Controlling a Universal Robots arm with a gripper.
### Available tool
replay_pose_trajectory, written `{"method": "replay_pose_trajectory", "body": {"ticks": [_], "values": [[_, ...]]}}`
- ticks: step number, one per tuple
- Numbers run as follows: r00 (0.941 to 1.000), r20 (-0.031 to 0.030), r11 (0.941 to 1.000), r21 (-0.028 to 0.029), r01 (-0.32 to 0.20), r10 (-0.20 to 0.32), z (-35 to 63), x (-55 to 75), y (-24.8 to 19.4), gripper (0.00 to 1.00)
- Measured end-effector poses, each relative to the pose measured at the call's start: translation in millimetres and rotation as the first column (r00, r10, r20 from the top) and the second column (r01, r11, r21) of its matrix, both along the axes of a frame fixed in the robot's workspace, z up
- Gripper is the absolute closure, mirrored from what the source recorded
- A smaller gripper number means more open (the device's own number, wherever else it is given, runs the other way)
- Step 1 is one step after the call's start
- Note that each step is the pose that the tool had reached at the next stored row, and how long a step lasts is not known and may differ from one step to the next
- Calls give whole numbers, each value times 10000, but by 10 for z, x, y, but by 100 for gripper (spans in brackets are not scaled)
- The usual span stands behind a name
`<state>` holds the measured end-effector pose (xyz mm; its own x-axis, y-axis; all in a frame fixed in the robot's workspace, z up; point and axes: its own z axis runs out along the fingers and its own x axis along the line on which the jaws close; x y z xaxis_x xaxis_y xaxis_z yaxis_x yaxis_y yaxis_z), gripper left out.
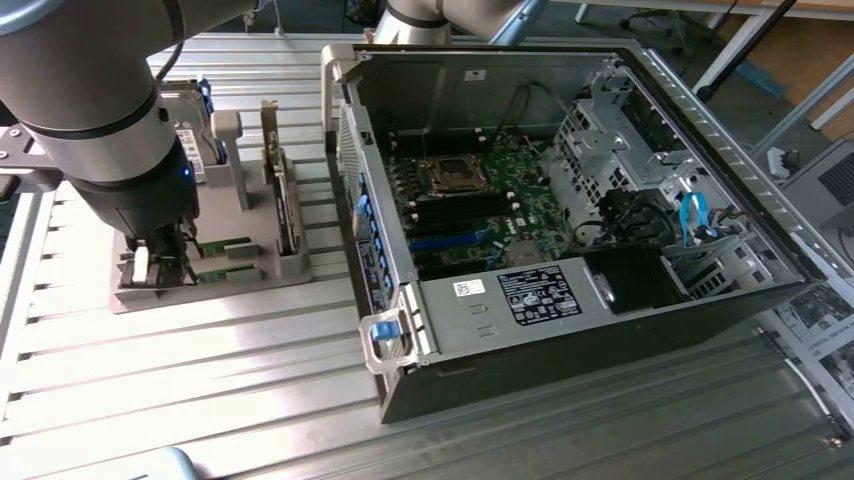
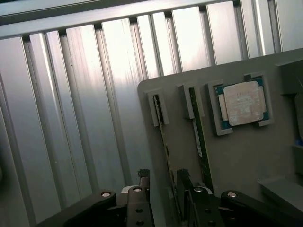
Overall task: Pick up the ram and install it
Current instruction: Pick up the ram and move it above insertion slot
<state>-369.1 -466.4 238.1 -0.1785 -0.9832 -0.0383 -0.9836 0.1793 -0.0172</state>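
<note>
Two thin green ram sticks stand on edge in slots of a grey holder tray (image 2: 236, 156). One ram stick (image 2: 162, 130) runs between my fingertips; the other (image 2: 199, 135) passes just outside one finger. My gripper (image 2: 163, 183) is open, low over the tray, its dark fingers (image 2: 143, 179) on either side of the first stick without closing on it. In the exterior view the gripper (image 1: 158, 262) hangs at the tray's near end on the exterior view's left, beside the green sticks (image 1: 224, 246).
A square silver processor chip (image 2: 242, 103) sits in a pocket of the tray. A hard drive (image 1: 186, 125) stands upright in the tray. The open computer case (image 1: 400, 330) with its motherboard (image 1: 467, 200) lies on the exterior view's right, on a ribbed metal table (image 1: 200, 380).
</note>
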Motion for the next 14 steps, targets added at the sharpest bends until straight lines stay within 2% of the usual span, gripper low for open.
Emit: {"method": "replay_pose_trajectory", "body": {"ticks": [4, 14], "values": [[10000, 1, 10000, 0, -58, 58, -13, 1, 19, 64], [9954, 0, 9954, -2, -957, 957, -31, 0, 21, 64]]}}
